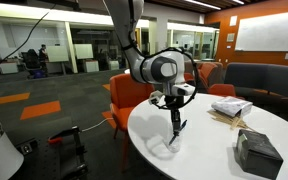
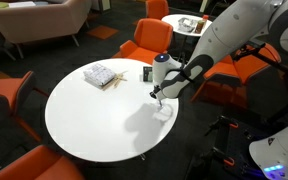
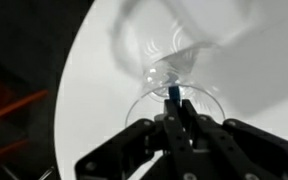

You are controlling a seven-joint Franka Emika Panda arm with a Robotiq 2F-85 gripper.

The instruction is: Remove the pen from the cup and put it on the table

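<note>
My gripper (image 1: 175, 113) hangs over the near edge of the large round white table (image 1: 209, 150) and is shut on the thin dark pen (image 1: 177, 127). The pen points down into the small clear cup (image 1: 174, 140), which stands on the table right below the fingers. In the wrist view the closed fingers (image 3: 174, 108) hold the pen (image 3: 171, 91), whose blue-tinted tip sits inside the cup's round rim (image 3: 134, 100). In an exterior view the gripper (image 2: 157, 93) is above the cup (image 2: 164, 110) at the table's (image 2: 94, 115) edge. The pen's lower end is hard to make out.
A dark boxy bag (image 1: 257, 152) sits on the table near the front. A patterned packet with wooden sticks (image 1: 230, 108) lies at the far side; it also shows in an exterior view (image 2: 102, 75). Orange chairs (image 1: 127, 95) ring the table. A smaller white table (image 2: 189, 25) stands behind.
</note>
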